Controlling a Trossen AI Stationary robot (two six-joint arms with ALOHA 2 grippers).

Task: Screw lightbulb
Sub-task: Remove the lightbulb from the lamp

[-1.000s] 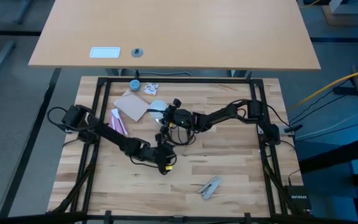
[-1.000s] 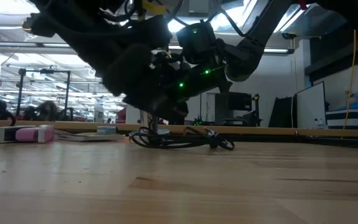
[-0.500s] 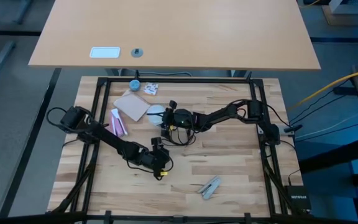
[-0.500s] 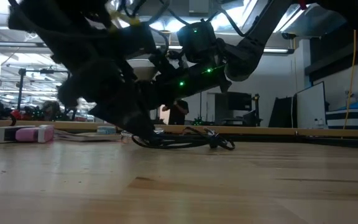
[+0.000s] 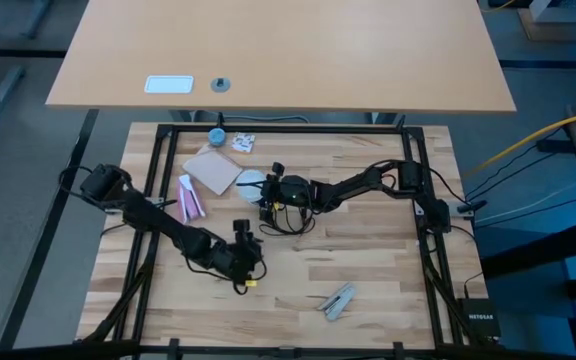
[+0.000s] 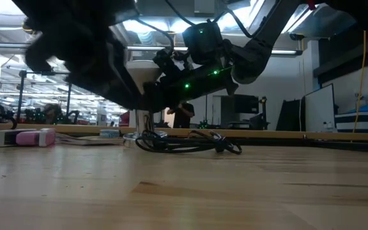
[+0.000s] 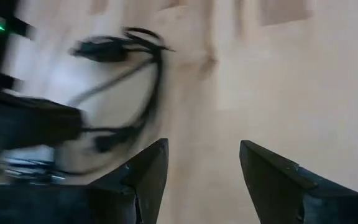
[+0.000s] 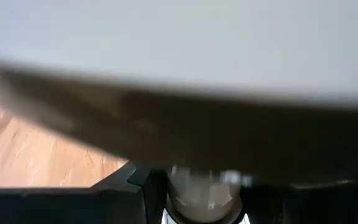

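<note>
Loose items around the brown card (image 5: 213,170) on the counter (image 5: 368,260)

A blue cap (image 5: 215,135) lies just beyond the card, a crumpled wrapper (image 5: 243,143) beside it, a pink-and-white item (image 5: 187,196) at its near-left edge, and a grey clip (image 5: 337,299) sits well apart toward the counter's front.

bulb (image 5: 252,182): frosted white, large, with a wide round head on a narrow neck. Sits mid-surface toward the far side, just left of the right tool (image 5: 266,187), which is closed on it. In the right wrist view the narrow neck end (image 8: 204,194) shows between the fingers. Upright, neck down; globe shows above the neck in the low view.
</note>
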